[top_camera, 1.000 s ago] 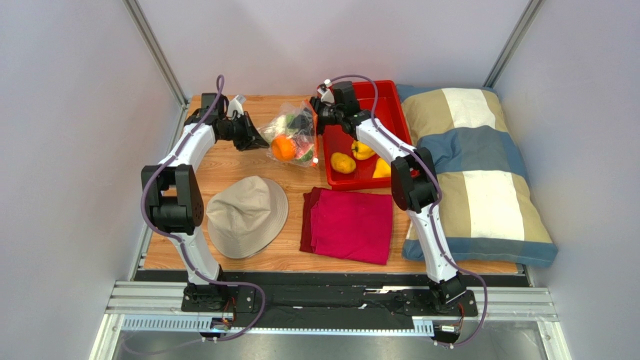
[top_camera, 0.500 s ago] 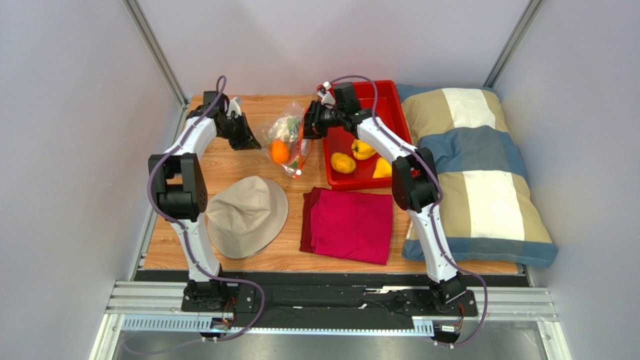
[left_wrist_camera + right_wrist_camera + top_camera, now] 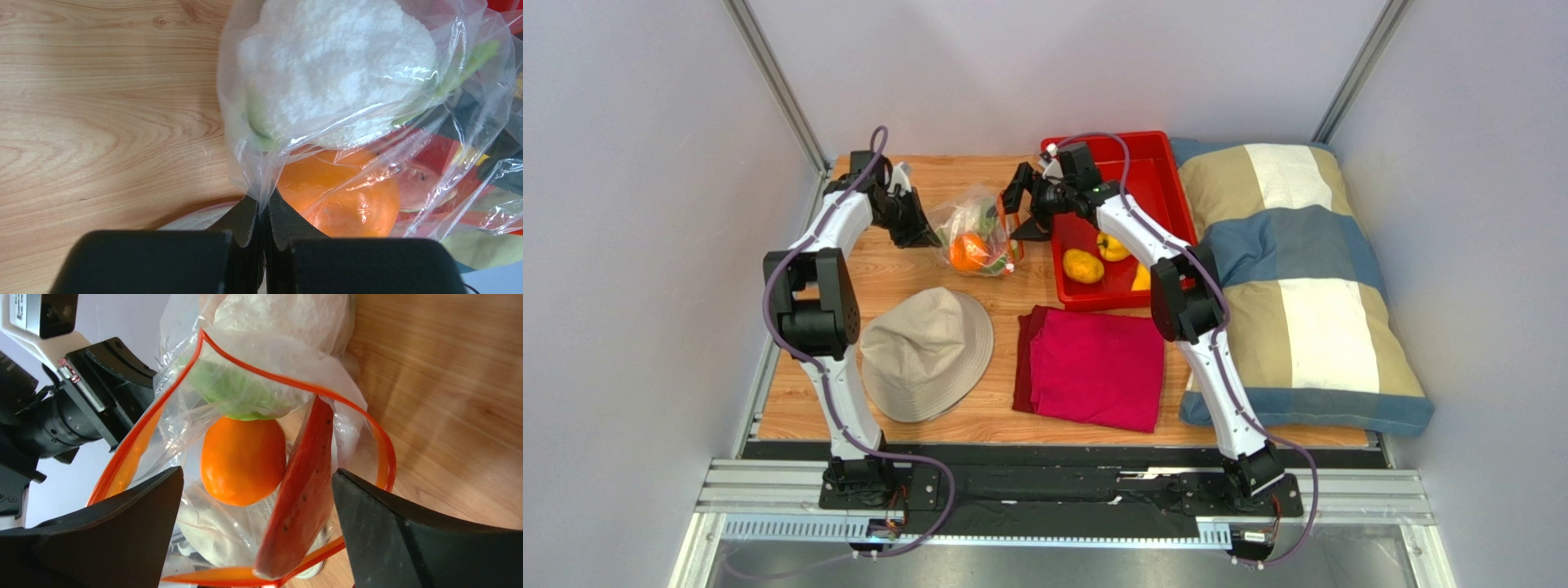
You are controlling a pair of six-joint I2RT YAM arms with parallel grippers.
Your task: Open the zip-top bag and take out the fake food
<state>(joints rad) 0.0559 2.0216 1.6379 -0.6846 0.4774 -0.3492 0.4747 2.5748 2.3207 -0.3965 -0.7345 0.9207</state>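
Note:
The zip-top bag (image 3: 979, 233) lies at the back of the table, its orange-red zip strip (image 3: 375, 438) gaping open. Inside it are an orange (image 3: 242, 459), a watermelon slice (image 3: 301, 496) and a white cauliflower (image 3: 334, 61) with green leaves. My left gripper (image 3: 265, 211) is shut on a fold of the bag's clear plastic at its left side. My right gripper (image 3: 256, 474) stands wide open just at the bag's mouth, a finger on each side of the opening, holding nothing.
A red tray (image 3: 1161, 159) right of the bag holds two yellow fruits (image 3: 1084, 266) and a yellow pepper piece (image 3: 1143, 279). A beige hat (image 3: 925, 353) and a folded red cloth (image 3: 1093, 368) lie nearer me. A striped pillow (image 3: 1302, 282) fills the right side.
My right gripper has opened and lowered at the bag's mouth. The bag has moved left and settled lower, with my left gripper still pinching it.

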